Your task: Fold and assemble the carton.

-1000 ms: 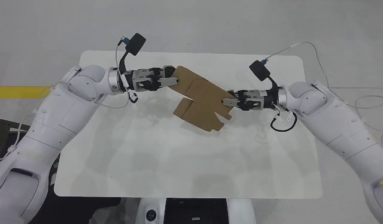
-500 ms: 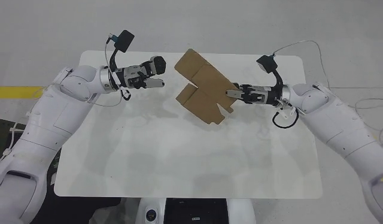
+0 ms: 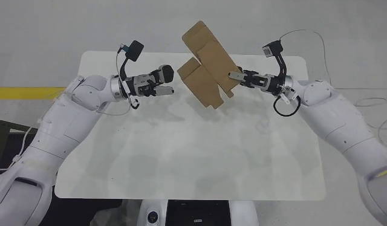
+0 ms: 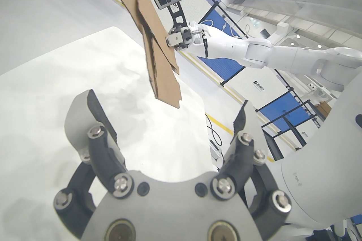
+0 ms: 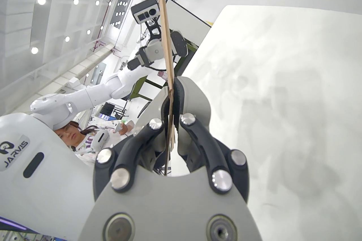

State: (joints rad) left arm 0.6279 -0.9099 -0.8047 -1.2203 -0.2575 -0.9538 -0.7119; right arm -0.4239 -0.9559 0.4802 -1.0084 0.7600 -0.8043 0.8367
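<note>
A flat brown cardboard carton [image 3: 207, 63] hangs tilted in the air above the table's far middle, one corner reaching past the far edge. My right gripper [image 3: 232, 75] is shut on its right edge; the right wrist view shows the sheet edge-on [image 5: 165, 36] pinched between the fingers [image 5: 185, 95]. My left gripper [image 3: 167, 81] stands open to the left of the carton, apart from it, with nothing between its fingers [image 4: 94, 109]. In the left wrist view the carton [image 4: 147, 36] hangs ahead, held by the other arm's gripper [image 4: 172, 43].
The white table [image 3: 181, 159] has rounded corners and bare surface in front of both arms. A yellow floor line [image 3: 24, 93] runs off to the left of the table.
The left gripper let go of the carton's left corner and drew back, open. The right gripper has lifted the carton and swung it toward the far edge.
</note>
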